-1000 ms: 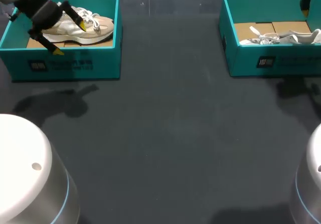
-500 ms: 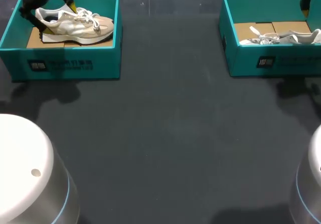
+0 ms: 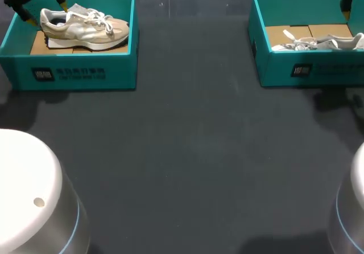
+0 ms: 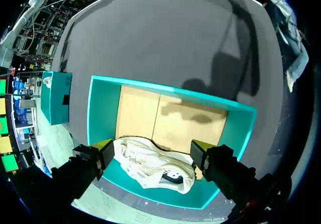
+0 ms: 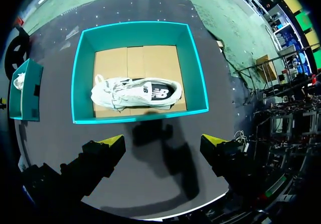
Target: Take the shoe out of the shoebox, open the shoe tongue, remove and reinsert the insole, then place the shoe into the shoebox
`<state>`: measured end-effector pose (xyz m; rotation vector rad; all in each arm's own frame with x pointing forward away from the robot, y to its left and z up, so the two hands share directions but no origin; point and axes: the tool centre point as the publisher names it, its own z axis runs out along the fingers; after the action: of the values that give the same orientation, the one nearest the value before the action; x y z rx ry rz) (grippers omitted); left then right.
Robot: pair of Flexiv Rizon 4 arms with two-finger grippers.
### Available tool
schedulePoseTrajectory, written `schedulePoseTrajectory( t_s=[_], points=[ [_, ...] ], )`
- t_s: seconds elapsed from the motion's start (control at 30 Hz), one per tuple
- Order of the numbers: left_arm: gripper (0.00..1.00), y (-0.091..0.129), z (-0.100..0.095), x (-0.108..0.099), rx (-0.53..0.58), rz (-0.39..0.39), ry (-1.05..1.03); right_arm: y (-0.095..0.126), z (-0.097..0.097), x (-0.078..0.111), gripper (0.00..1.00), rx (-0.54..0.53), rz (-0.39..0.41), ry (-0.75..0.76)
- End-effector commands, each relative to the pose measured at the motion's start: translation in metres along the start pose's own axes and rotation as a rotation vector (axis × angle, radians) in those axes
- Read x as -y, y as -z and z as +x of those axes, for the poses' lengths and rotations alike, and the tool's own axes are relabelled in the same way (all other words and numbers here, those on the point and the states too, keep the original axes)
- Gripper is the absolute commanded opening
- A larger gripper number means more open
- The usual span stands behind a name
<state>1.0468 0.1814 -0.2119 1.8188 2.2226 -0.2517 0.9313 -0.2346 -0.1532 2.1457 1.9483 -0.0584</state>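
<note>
Left fingers [image 4: 103, 147] released, spread either side of the heel of the shoe [image 3: 85, 27]; pale mesh, white laces, it lies in the teal cardboard shoebox [image 3: 85, 72] at ten o'clock on the table [image 3: 187, 146]; right fingers [image 5: 113, 142] spread, empty

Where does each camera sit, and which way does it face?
Head view: fixed above, behind the robot, looking down on the dark table; white arm bases show.
Left wrist view: from the wrist, down past the open left tool at the beige sneaker in the left teal cardboard shoebox.
Right wrist view: from the wrist, down past the open right tool at the white sneaker in the right teal shoebox.
Shared: all views show both shoeboxes.
</note>
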Motion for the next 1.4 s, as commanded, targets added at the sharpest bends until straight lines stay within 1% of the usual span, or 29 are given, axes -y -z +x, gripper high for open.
schedulePoseTrajectory(
  t_s=[0.03, 0.17, 0.2, 0.23, 0.27, 0.3, 0.33, 0.37, 0.4, 0.5, 0.57, 0.63, 0.77, 0.87, 1.0, 1.17, 1.3, 1.4],
  points=[
    [1.00, 0.002, -0.002, -0.024, -0.063, 0.098, -0.238, 0.000, 0.000, 0.000, 1.00, 0.001, 0.000, 0.000],
    [1.00, 0.002, -0.002, -0.024, -0.063, 0.098, -0.238, 0.000, 0.000, 0.000, 1.00, 0.001, 0.000, 0.000],
    [1.00, 0.000, -0.002, -0.024, -0.058, 0.128, -0.263, 0.000, 0.000, 0.000, 1.00, 0.001, 0.000, 0.000],
    [1.00, -0.004, 0.000, -0.029, -0.069, 0.136, -0.331, 0.000, 0.000, 0.000, 1.00, 0.001, 0.000, 0.000],
    [1.00, -0.005, 0.002, -0.035, -0.086, 0.125, -0.343, 0.000, 0.000, 0.000, 1.00, 0.001, 0.000, 0.000],
    [1.00, -0.006, 0.005, -0.042, -0.097, 0.140, -0.387, 0.000, 0.000, 0.000, 1.00, 0.001, 0.000, 0.000],
    [1.00, -0.006, 0.008, -0.049, -0.113, 0.127, -0.405, 0.000, 0.000, 0.000, 1.00, 0.001, 0.000, 0.000],
    [1.00, -0.008, 0.011, -0.056, -0.154, 0.103, -0.397, 0.000, 0.000, 0.000, 1.00, 0.001, 0.000, 0.000],
    [1.00, -0.009, 0.014, -0.062, -0.169, 0.109, -0.432, 0.000, 0.000, 0.000, 1.00, 0.001, 0.000, 0.000],
    [1.00, -0.009, 0.024, -0.080, -0.208, 0.092, -0.455, 0.000, 0.000, 0.000, 1.00, 0.001, 0.000, 0.000],
    [1.00, -0.011, 0.028, -0.092, -0.221, 0.084, -0.426, 0.000, 0.000, 0.000, 1.00, 0.001, 0.000, 0.000],
    [1.00, -0.013, 0.030, -0.099, -0.197, 0.093, -0.379, 0.000, 0.000, 0.000, 1.00, 0.001, 0.000, 0.000],
    [1.00, -0.013, 0.030, -0.099, -0.197, 0.093, -0.379, 0.000, 0.000, 0.000, 1.00, 0.001, 0.000, 0.000],
    [1.00, -0.023, 0.033, -0.103, -0.229, 0.076, -0.366, 0.000, 0.000, 0.000, 1.00, 0.001, 0.000, 0.000],
    [1.00, -0.028, 0.039, -0.111, -0.247, 0.060, -0.354, 0.000, 0.000, 0.000, 1.00, 0.001, 0.000, 0.000],
    [1.00, -0.038, 0.050, -0.120, -0.280, 0.027, -0.322, 0.000, 0.000, 0.000, 1.00, 0.001, 0.000, 0.000],
    [1.00, -0.046, 0.059, -0.125, -0.278, 0.012, -0.305, 0.000, 0.000, 0.000, 1.00, 0.001, 0.000, 0.000],
    [1.00, -0.053, 0.065, -0.132, -0.297, -0.007, -0.286, 0.000, 0.000, 0.000, 1.00, 0.001, 0.000, 0.000]
  ],
)
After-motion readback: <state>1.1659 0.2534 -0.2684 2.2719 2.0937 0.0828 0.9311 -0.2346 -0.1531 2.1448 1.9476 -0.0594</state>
